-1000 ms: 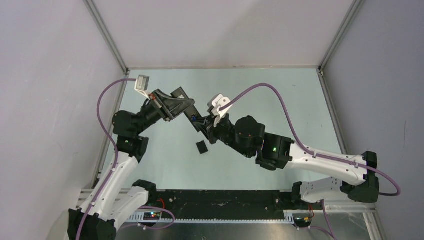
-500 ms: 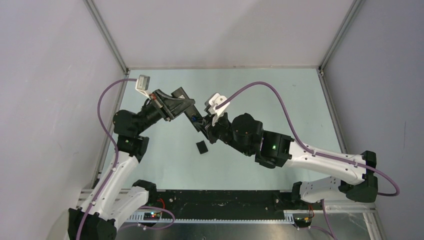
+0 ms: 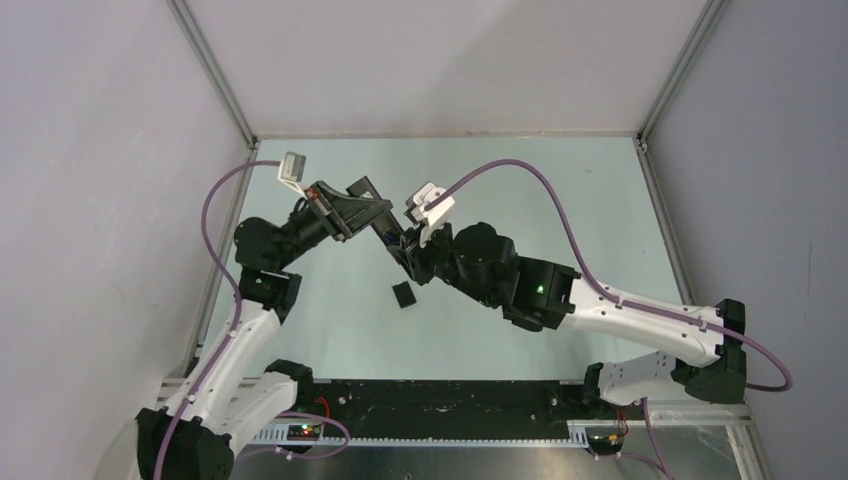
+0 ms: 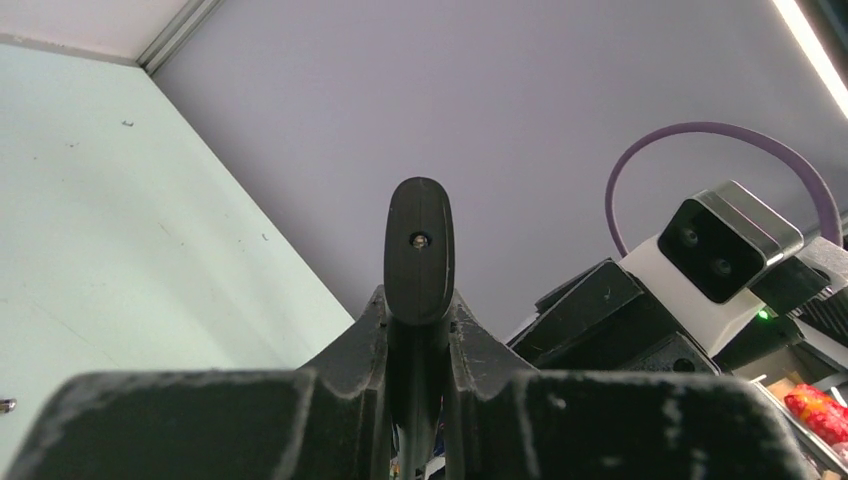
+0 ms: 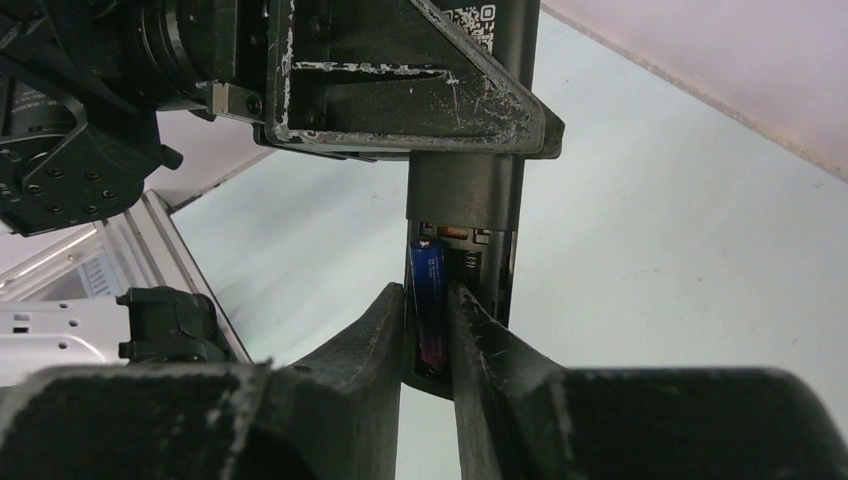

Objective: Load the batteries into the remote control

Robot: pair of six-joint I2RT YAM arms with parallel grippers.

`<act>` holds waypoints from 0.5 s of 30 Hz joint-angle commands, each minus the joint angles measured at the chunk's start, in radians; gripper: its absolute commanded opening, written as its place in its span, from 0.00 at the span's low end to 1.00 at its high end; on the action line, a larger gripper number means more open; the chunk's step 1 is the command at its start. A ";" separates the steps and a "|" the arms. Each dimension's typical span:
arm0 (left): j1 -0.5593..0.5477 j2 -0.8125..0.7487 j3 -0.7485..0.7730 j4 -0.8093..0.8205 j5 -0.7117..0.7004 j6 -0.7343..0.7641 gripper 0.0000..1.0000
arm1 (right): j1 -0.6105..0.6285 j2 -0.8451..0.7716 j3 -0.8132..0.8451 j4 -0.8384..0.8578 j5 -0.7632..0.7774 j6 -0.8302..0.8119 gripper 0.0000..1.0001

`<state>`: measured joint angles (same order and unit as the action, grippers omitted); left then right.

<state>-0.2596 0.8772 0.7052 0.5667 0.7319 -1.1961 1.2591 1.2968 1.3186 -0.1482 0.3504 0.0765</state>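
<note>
The right gripper [image 5: 428, 335] has its two scuffed black fingers parted around a small blue-purple cylindrical battery [image 5: 427, 275], no longer pinching it, so that its lower end shows in the gap between them. The battery lies against the open recess on the back of a slim black rectangular remote control [image 5: 465, 195], right beside a small coil spring [image 5: 466, 262] in the neighbouring slot. I cannot tell whether it is seated or only resting at the mouth. The remote hangs in the air above the pale green table [image 3: 600, 200], clamped across its broad faces by the left gripper [image 4: 418, 315], with the two grippers almost nose to nose. A loose black square cover plate [image 3: 403, 294] lies on the table near them, toward the arm bases. The second battery is not visible in any view. The likely trouble is alignment: if the battery goes in tilted or off its slot, its end may catch the rim or the spring, then jam or spring out as the fingers draw away. A hard push could also twist the remote in the left gripper's hold, since only its two broad faces are gripped. With the fingers this close, they could strike each other, and a dropped battery would roll away across the table.
</note>
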 commanded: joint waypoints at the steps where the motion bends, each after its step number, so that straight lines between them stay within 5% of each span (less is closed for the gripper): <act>1: -0.004 0.010 -0.009 0.065 0.016 -0.033 0.00 | -0.038 0.028 0.037 -0.057 0.041 0.043 0.27; 15: -0.003 0.035 -0.031 0.065 0.019 -0.024 0.00 | -0.076 0.018 0.041 -0.078 0.022 0.125 0.40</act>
<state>-0.2596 0.9195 0.6662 0.5663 0.7151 -1.1965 1.2163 1.3220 1.3209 -0.1944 0.3298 0.1829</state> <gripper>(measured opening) 0.189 0.385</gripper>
